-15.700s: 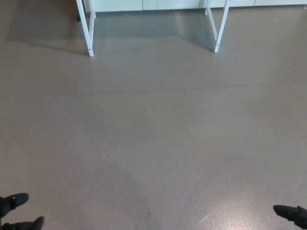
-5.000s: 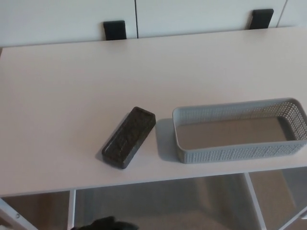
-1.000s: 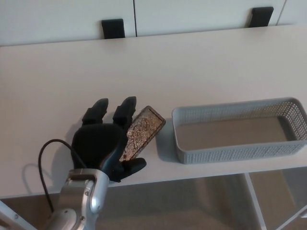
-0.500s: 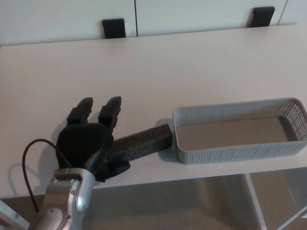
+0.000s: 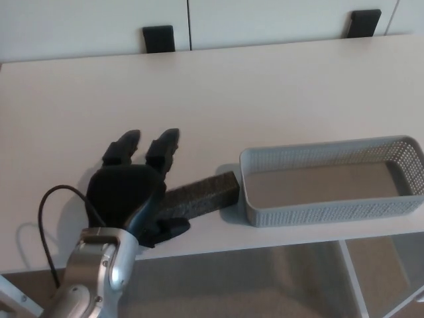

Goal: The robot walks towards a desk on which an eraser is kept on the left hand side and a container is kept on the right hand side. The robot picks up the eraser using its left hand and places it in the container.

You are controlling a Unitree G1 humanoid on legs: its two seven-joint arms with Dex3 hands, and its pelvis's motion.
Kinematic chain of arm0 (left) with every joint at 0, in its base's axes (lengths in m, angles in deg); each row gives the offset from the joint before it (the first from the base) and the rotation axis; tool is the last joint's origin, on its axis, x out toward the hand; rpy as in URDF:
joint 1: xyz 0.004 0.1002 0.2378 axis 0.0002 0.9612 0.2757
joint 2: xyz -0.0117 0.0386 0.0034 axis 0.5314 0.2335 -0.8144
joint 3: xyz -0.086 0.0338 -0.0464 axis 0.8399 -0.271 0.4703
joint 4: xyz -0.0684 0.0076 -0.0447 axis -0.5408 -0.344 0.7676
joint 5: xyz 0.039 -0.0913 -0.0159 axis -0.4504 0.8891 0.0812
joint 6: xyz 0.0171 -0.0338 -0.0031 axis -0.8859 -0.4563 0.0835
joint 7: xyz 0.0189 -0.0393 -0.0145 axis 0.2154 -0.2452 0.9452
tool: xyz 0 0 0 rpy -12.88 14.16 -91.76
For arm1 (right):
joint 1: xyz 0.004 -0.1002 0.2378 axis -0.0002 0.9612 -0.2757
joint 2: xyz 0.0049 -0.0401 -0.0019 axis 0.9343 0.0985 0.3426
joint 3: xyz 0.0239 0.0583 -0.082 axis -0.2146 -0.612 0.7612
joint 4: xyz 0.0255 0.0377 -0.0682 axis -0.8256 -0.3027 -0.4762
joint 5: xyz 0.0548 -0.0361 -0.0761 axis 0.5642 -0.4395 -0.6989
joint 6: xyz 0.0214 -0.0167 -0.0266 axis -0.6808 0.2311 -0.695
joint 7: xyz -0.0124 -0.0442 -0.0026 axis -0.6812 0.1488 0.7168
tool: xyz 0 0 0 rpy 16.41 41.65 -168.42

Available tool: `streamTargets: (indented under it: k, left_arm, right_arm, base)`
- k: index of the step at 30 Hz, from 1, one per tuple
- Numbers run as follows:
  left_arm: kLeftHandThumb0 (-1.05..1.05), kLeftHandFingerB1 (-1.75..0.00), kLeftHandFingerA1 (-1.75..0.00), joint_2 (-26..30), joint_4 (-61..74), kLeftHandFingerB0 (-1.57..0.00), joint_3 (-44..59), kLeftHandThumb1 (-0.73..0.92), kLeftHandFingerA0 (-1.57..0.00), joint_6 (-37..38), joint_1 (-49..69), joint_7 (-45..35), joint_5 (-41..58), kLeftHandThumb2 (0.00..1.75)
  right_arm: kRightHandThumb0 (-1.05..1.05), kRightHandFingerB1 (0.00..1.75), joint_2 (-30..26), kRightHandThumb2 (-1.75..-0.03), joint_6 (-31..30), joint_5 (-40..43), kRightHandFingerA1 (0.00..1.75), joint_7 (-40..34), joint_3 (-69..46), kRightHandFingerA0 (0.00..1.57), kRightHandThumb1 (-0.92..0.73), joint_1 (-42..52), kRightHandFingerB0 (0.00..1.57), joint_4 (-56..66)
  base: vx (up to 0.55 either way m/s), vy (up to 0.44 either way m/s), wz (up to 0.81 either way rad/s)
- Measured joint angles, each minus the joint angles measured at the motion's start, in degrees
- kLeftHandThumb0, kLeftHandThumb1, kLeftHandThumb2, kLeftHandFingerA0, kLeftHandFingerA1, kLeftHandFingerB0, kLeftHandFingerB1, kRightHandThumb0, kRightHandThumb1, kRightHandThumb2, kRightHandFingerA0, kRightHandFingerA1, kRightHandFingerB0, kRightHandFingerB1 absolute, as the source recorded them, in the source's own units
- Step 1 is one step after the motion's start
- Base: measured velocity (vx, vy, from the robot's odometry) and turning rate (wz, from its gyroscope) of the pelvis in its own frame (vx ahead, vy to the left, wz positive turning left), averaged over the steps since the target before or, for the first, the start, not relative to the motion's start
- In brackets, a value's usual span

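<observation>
The dark eraser lies on its long side on the white desk, pointing right. Its right end almost touches the left wall of the grey mesh container, and its left end rests against the palm of my left hand. That hand sits flat on the desk, open, with two fingers stretched forward and apart. The thumb lies just in front of the eraser, near the desk's front edge. Nothing is inside the container. No part of my right hand shows.
The desk's front edge runs just below my hand and the container. Two black brackets sit at the desk's back edge against white cabinet fronts. A black cable loops from my left wrist. Grey floor and white desk legs show below.
A second ago the eraser stood tilted between the thumb and fingers. It has since dropped onto its side and swung towards the container. My left hand slid left, then a little forward and right.
</observation>
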Motion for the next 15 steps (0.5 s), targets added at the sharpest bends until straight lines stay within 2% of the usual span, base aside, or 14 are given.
streamTargets:
  k: [1,4,5,6,7,8,9,10,11,12,13,15]
  left_arm:
    - [-0.97,-0.36,-0.52,-0.2,0.2,-0.09,-0.2,0.58,-0.1,0.0,-0.3,-0.8,0.1,0.58]
    - [-0.99,-0.39,-0.53,-0.8,0.3,-0.1,-0.9,0.56,-0.1,-0.1,-1.1,-2.9,0.4,0.58]
    - [-1.03,-0.4,-0.53,-1.0,0.2,-0.14,-1.3,0.54,-0.15,-0.1,-1.3,-3.8,0.4,0.59]
    - [-1.03,-0.39,-0.51,-1.1,0.1,-0.16,-1.5,0.55,-0.19,-0.1,-1.6,-4.4,0.5,0.57]
    - [-1.03,-0.39,-0.52,-1.2,-0.3,-0.18,-1.9,0.55,-0.26,-0.1,-2.1,-5.5,0.6,0.58]
    - [-0.97,-0.46,-0.59,-1.2,-0.6,-0.14,-2.2,0.41,-0.32,-0.2,-2.4,-6.3,0.6,0.93]
    - [-0.97,-0.46,-0.59,-1.2,-1.0,-0.14,-2.4,0.41,-0.32,-0.2,-2.7,-7.0,0.6,0.93]
    - [-0.96,-0.41,-0.55,-1.2,-1.3,-0.24,-2.7,0.56,-0.45,-0.2,-3.1,-7.8,0.7,0.58]
    - [-0.77,-0.4,-0.94,-1.0,-1.7,-0.4,-3.0,0.48,-0.63,-0.2,-3.5,-8.7,0.7,0.77]
    - [-0.57,-0.47,-1.03,-1.0,-1.8,-0.86,-3.1,0.49,-1.27,-0.2,-3.7,-9.0,0.7,1.3]
    - [-0.58,-0.63,-1.09,-0.8,-2.2,-0.81,-3.5,0.59,-1.27,-0.2,-4.3,-10.2,0.7,1.28]
    - [-0.59,-0.66,-1.12,-0.5,-2.5,-0.85,-4.1,0.65,-1.22,-0.2,-5.9,-11.1,0.4,1.26]
  right_arm:
    - [-0.33,0.44,0.0,-0.59,0.0,0.0,0.53,0.0,0.0,0.75,-0.63,0.0,0.54,0.0]
    - [-0.33,0.44,0.0,-0.59,-0.1,0.0,0.53,0.0,0.1,0.75,-0.62,0.0,0.54,0.0]
    - [-0.41,0.54,0.0,-0.8,-0.1,0.0,0.62,0.1,0.1,0.69,-0.52,-0.1,0.49,0.0]
    - [-0.33,0.43,0.0,-0.59,-0.1,0.0,0.52,0.1,0.1,0.75,-0.63,-0.1,0.54,0.1]
    - [-0.33,0.43,0.0,-0.59,-0.3,0.0,0.51,0.1,0.2,0.74,-0.63,-0.1,0.53,0.1]
    - [-0.34,0.42,0.0,-0.59,-0.4,0.0,0.5,0.1,0.2,0.74,-0.63,-0.1,0.53,0.2]
    - [-0.34,0.42,0.0,-0.59,-0.5,0.0,0.5,0.2,0.3,0.74,-0.63,-0.2,0.53,0.3]
    - [-0.41,0.54,-0.1,-0.8,-0.7,-0.1,0.61,0.2,0.4,0.68,-0.53,-0.2,0.48,0.4]
    - [-0.41,0.54,-0.1,-0.8,-0.9,-0.1,0.62,0.2,0.5,0.68,-0.53,-0.2,0.49,0.6]
    - [-0.41,0.54,-0.1,-0.8,-0.9,-0.2,0.61,0.2,0.6,0.67,-0.54,-0.2,0.49,0.6]
    - [-0.41,0.54,-0.1,-0.8,-1.2,-0.2,0.6,0.3,0.7,0.68,-0.54,-0.2,0.5,0.9]
    - [-0.41,0.54,-0.1,-0.8,-1.6,-0.3,0.6,0.5,0.9,0.67,-0.54,0.0,0.5,1.4]
  base:
    - [0.0,0.0,0.0]
    - [0.0,0.0,0.0]
    - [0.0,0.0,0.0]
    - [0.0,0.0,0.0]
    - [0.0,0.0,0.0]
    - [0.0,0.0,0.0]
    - [0.0,0.0,0.0]
    - [0.0,0.0,0.0]
    - [0.0,0.0,0.0]
    - [0.0,0.0,0.0]
    - [0.0,0.0,0.0]
    - [0.0,0.0,0.0]
